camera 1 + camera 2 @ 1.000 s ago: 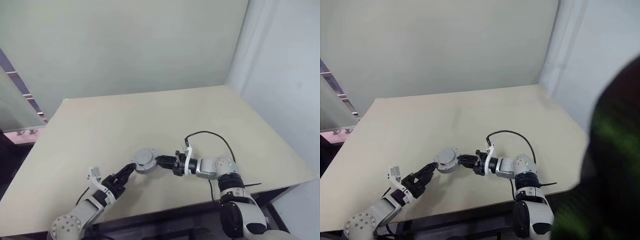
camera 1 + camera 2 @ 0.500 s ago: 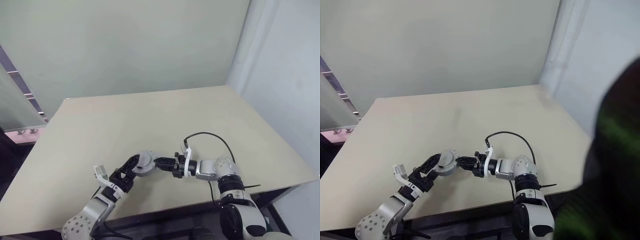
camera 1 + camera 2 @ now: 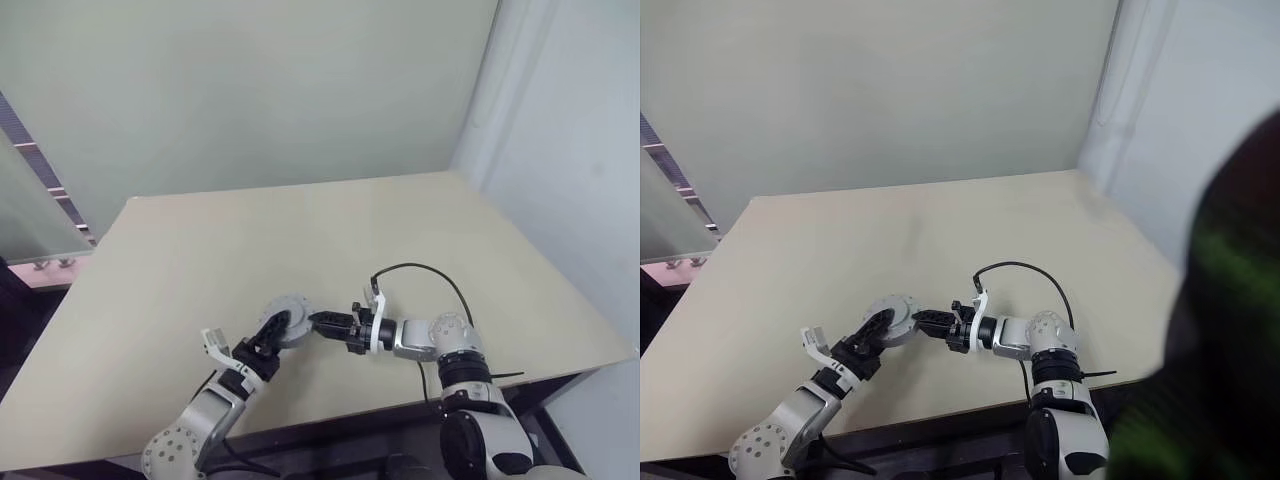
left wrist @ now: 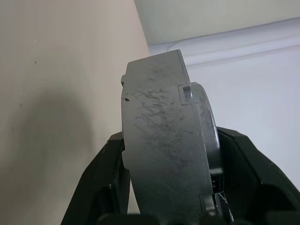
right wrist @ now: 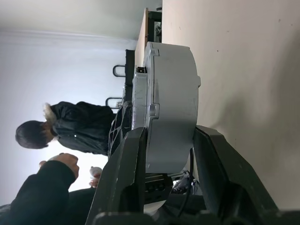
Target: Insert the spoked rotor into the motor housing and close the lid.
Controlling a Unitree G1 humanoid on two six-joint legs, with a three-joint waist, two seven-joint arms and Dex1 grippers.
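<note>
Above the counter near its front edge, both the left gripper and right gripper had jaws clamped on the lidded motor housing; uneven squeezing might twist the lid loose

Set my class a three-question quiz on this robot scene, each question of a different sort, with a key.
1. True or false: the right gripper is empty.
2. What loops over the right wrist? A: black cable. B: red rope. C: chain.
3. How many grippers, counting the left gripper, have fingers on either side of the grey round housing?
Key: 1 false, it is shut on the housing; 2 A; 3 two.
</note>
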